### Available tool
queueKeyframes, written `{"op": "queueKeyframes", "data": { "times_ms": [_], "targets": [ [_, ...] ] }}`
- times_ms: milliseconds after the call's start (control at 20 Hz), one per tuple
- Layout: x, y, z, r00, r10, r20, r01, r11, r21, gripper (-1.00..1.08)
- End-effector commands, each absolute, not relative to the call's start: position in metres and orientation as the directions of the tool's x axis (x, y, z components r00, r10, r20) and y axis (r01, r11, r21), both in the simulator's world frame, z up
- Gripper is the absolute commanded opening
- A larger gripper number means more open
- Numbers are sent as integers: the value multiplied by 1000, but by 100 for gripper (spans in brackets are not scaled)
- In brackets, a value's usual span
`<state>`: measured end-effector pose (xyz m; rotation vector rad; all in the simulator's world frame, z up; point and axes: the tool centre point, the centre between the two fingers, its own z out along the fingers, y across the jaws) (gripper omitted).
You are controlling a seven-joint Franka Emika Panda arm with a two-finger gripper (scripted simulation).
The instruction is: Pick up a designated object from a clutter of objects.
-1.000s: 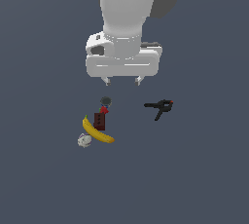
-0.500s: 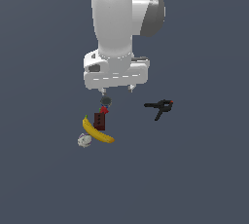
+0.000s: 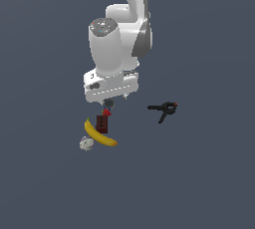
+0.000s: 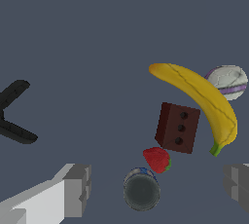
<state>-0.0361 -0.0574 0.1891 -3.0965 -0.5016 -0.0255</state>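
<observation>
The designated object is a small round can (image 4: 141, 189) with a dark grey top and a blue side; in the exterior view the can (image 3: 108, 104) peeks out just under the hand. My gripper (image 4: 158, 189) is open, and its grey fingers (image 4: 78, 190) stand on either side of the can, apart from it and above it. The gripper (image 3: 110, 101) hangs close over the clutter. Beside the can lie a red strawberry (image 4: 157, 159), a dark red-brown block (image 4: 177, 127), a yellow banana (image 4: 202, 99) and a whitish ball (image 4: 227, 81).
A black clamp (image 3: 164, 109) with orange tips lies apart on the exterior view's right; the clamp (image 4: 13, 116) also shows in the wrist view. The banana (image 3: 99, 134), block (image 3: 102, 123) and whitish lump (image 3: 86, 144) sit in a tight group on the dark floor.
The arm has swung toward the exterior view's left and come down, bringing the open hand over the can. The objects have not moved.
</observation>
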Motion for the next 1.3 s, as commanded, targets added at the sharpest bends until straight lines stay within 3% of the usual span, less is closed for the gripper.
{"op": "queueKeyframes", "data": {
  "times_ms": [0,650,1250],
  "targets": [
    [-47,-65,170,934,357,16,357,-934,-3,100],
    [-114,-97,90,840,542,7,542,-840,-2,100],
    [-147,-106,64,792,610,0,610,-792,0,100]
  ]
}}
